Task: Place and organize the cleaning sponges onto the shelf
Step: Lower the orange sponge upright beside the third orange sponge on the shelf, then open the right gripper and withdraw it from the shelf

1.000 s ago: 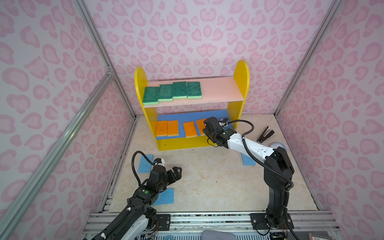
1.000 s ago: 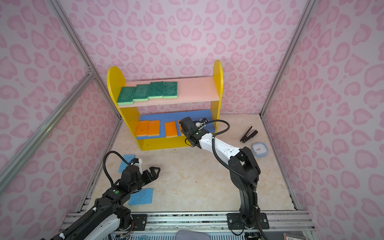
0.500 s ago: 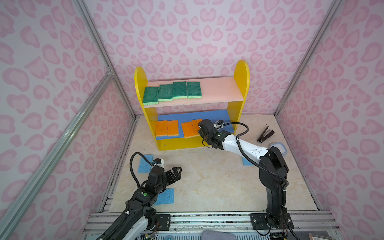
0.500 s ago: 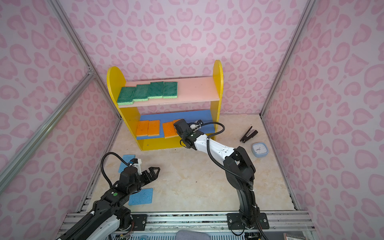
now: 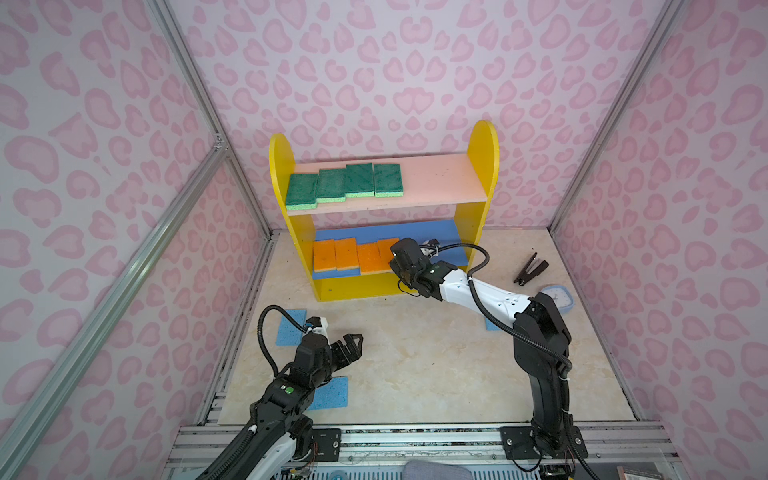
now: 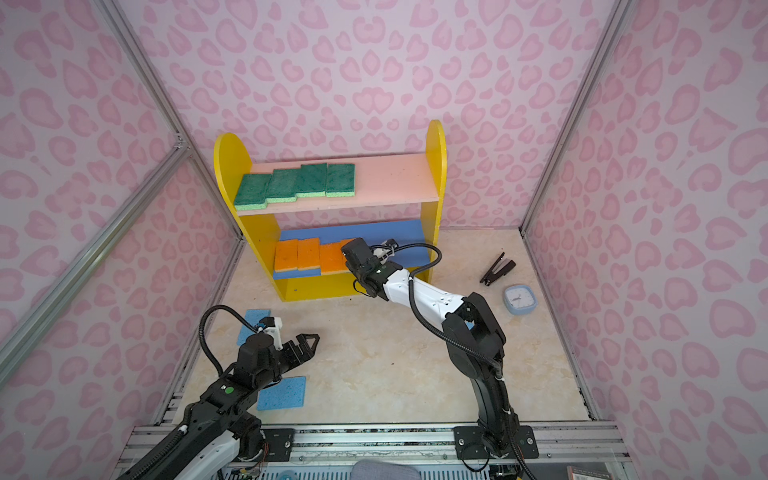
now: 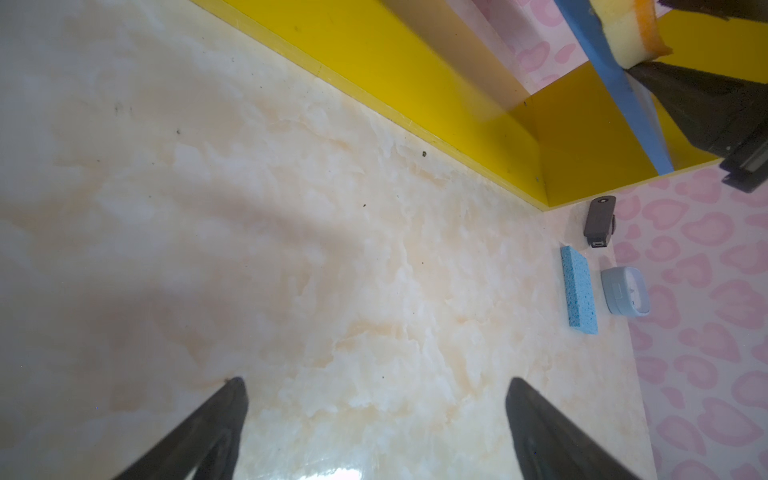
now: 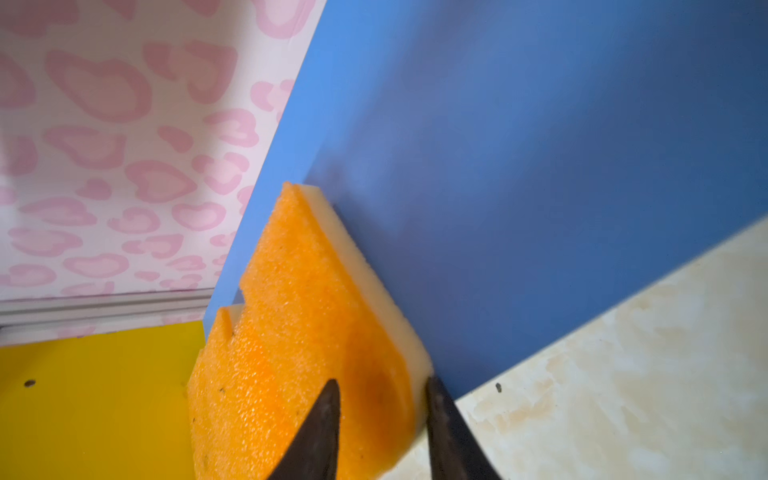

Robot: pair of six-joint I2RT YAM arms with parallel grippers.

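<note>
4 green sponges (image 5: pixel 359 178), maybe 4 orange (image 5: pixel 336 254), 3 blue (image 5: pixel 332 395); 1 stapler (image 5: pixel 531 269), 1 clock (image 5: pixel 561 297).

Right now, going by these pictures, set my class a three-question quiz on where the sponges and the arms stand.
1. How many green sponges lie on the pink board?
2. True or false: the left fingers stand shut.
3. What lies beside the clock? A an orange sponge; B a blue sponge; C a green sponge.
Key: 1 four; 2 false; 3 B.
</note>
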